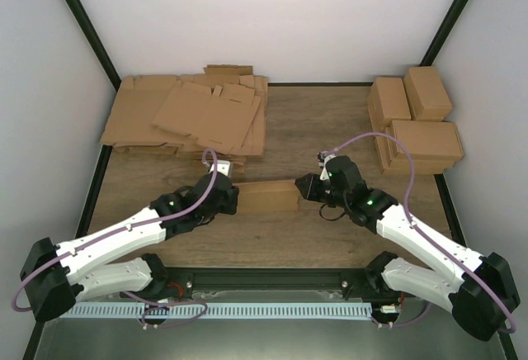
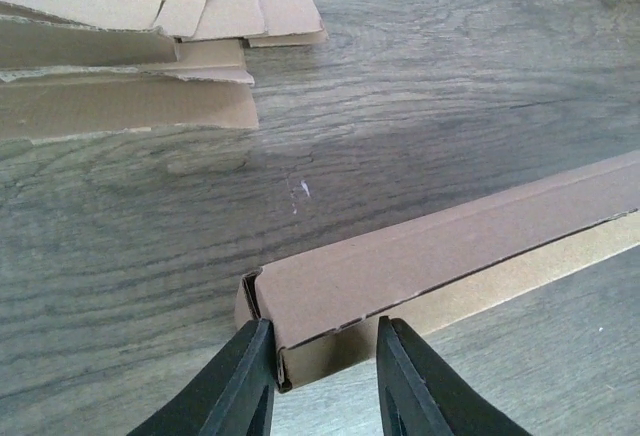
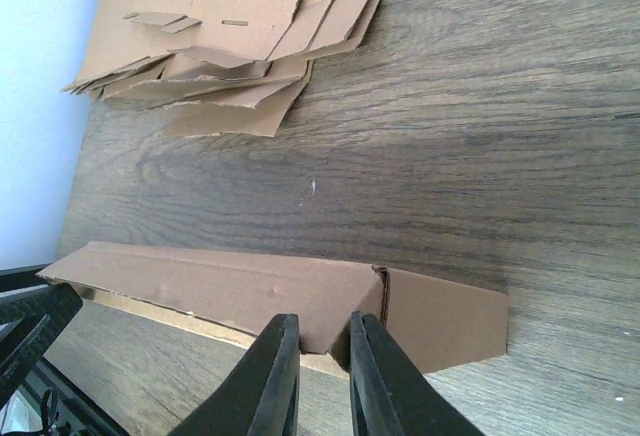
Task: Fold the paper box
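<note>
Plain brown cardboard mailer box (image 1: 268, 196), long and shallow, lies near the middle of the dark wood-grain table (image 1: 313, 129). It sits crosswise between the two arms, its long sides running left to right. The lid panel is down over the tray. The left wrist view shows a paler cardboard strip along the base of the front wall. The right wrist view shows a small end panel jutting past the fold at the box's right end.

Left tool (image 1: 236, 201) is at the box's left end. Seen from its wrist, the jaws stand parted. One black finger (image 2: 245, 386) is just beside the corner edge and the other lies over the front wall. The gap between them is far wider than the cardboard is thick. Cannot tell whether either finger presses on the box.

Right tool (image 1: 302, 187) is at the box's right end. From its wrist, the two fingers (image 3: 380, 376) stand close together, nipped on the lid's front edge near the fold. Only a narrow slot shows between them.

Far left corner: a thick, loosely fanned heap of flat notched brown cardboard sheets (image 1: 190, 116), well apart from the box. Far right: a stack of made-up brown cardboard boxes (image 1: 417, 120) beside the wall.
</note>
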### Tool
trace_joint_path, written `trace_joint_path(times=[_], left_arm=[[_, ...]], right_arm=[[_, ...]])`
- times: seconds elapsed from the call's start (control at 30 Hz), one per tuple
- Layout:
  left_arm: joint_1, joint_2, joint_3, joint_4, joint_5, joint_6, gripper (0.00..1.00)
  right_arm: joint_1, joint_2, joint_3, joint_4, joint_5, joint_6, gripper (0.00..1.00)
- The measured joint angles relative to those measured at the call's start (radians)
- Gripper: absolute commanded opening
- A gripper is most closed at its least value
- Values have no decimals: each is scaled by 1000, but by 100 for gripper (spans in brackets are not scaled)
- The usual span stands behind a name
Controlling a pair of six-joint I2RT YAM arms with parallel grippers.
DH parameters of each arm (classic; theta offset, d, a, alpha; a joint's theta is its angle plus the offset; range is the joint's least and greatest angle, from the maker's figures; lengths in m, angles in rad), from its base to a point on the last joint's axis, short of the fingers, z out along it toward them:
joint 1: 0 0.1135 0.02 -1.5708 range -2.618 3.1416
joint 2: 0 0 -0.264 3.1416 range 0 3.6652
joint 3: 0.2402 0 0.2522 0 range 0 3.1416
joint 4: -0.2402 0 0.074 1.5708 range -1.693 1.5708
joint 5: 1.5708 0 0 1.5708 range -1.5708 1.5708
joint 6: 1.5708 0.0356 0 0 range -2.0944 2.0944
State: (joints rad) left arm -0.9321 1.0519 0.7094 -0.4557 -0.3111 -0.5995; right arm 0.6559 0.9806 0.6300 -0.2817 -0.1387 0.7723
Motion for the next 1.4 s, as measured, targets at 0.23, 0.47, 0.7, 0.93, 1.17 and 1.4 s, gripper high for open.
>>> trace_joint_path(times=[0.23,0.47,0.7,0.93,1.17,1.4], left_arm=[[-3,-34,15,-46,75,-52,60],[14,-133,42,-106,175,-129,72],[200,-218,39,-24,372,-210,53],[365,-252,-91,93,557,-306,39],[468,-237,-155,183,678,-355,49],[546,-179,-199,248,751,-415,59]], right_arm=[[1,1,0,0,1,-18,15],[1,5,0,0,-3,-42,15],[1,6,0,2,-10,-56,15],[1,10,1,5,-11,-61,15],[1,12,2,6,-15,-68,15],[1,15,4,6,-18,-77,15]])
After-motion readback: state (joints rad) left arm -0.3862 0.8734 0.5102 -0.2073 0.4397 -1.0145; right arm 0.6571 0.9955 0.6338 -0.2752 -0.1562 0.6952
